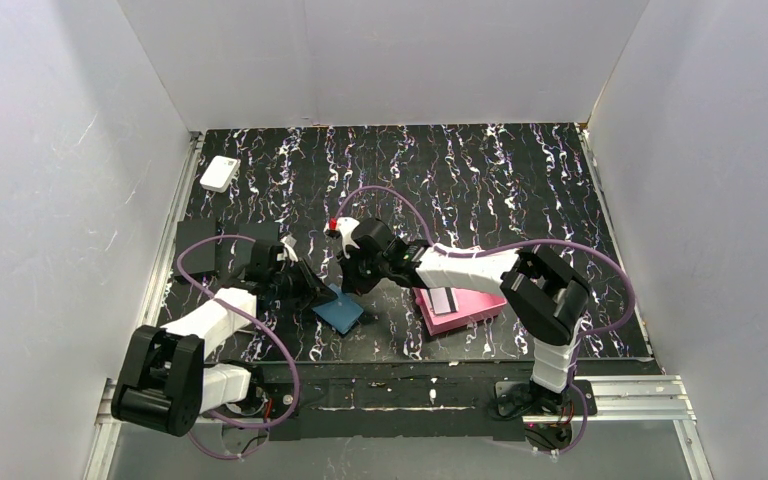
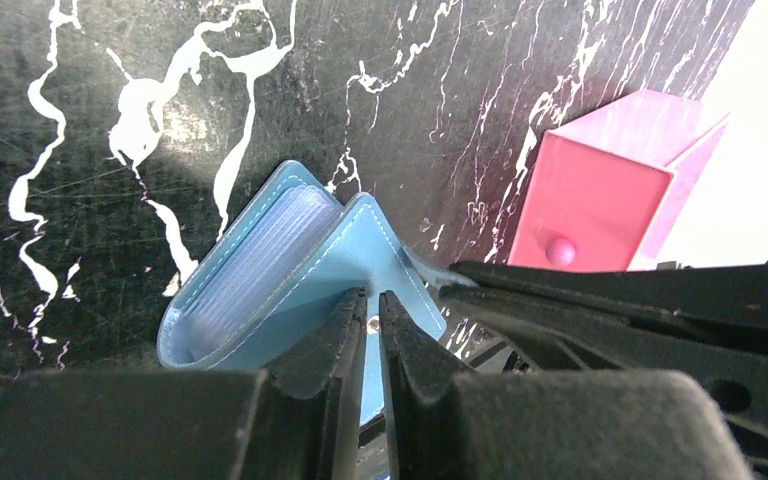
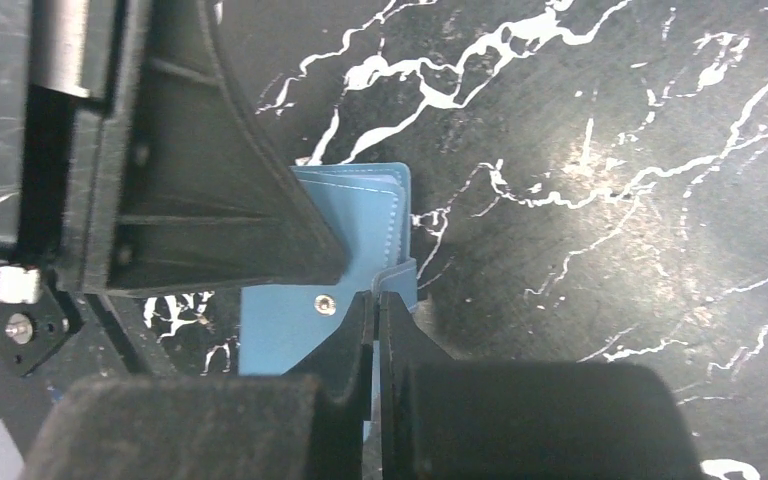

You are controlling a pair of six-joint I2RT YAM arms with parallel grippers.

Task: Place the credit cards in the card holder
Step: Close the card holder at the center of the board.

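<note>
The wallet (image 2: 290, 265) lies half open on the table (image 1: 520, 190), near its front edge, left of centre. The left gripper (image 2: 372, 305) is nearly closed, its tips against the cover face at the snap. The right gripper (image 3: 373, 305) is clamped tight on the flap just beside the snap (image 3: 326, 303). From the wallet, the left gripper sits at about 10 o'clock and the right at 12. The cards (image 1: 443, 300) lie in the pink tray (image 1: 480, 312) at the wallet's 3 o'clock, apart from it.

Risks, as I judge them:
- The right grip is a thin pinch on a slick cover, so spreading the covers could pull it free, and the wallet would likely fold shut.
- The two grippers work almost against each other, so a small sideways error could knock them together.
- Pulling upward rather than outward may lift the whole wallet off the table and twist it.
- Neither gripper is free to fetch a card. Letting go with one may let the wallet close or slide, hiding the pockets.
- The pocket mouths look tight, so a card coming in at an angle could catch on an edge and push the wallet away.
</note>
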